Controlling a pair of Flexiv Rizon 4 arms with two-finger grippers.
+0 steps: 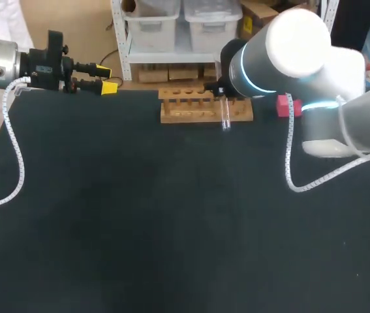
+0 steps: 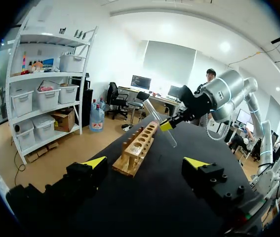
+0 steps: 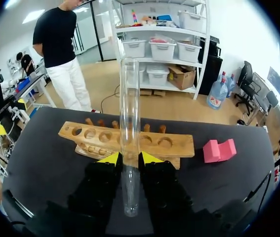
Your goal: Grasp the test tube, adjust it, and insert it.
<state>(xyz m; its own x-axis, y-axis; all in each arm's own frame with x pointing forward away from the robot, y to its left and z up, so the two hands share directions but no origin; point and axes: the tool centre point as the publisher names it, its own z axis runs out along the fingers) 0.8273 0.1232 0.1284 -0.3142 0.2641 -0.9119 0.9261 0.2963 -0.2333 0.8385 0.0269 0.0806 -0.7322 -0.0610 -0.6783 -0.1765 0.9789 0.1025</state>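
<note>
The right pincer (image 3: 130, 158), upper centre of the head view, pinches a clear glass test tube (image 3: 129, 98) between its yellow tips. The tube is held near the right end of a wooden rack (image 1: 201, 107) at the far edge of the dark surface (image 1: 171, 228). A pink block (image 3: 219, 150) lies beside the rack. The left pincer (image 1: 105, 85), upper left, hangs spread apart.

A wide table (image 1: 139, 228), its top matte black and evenly lit from edge to edge.
</note>
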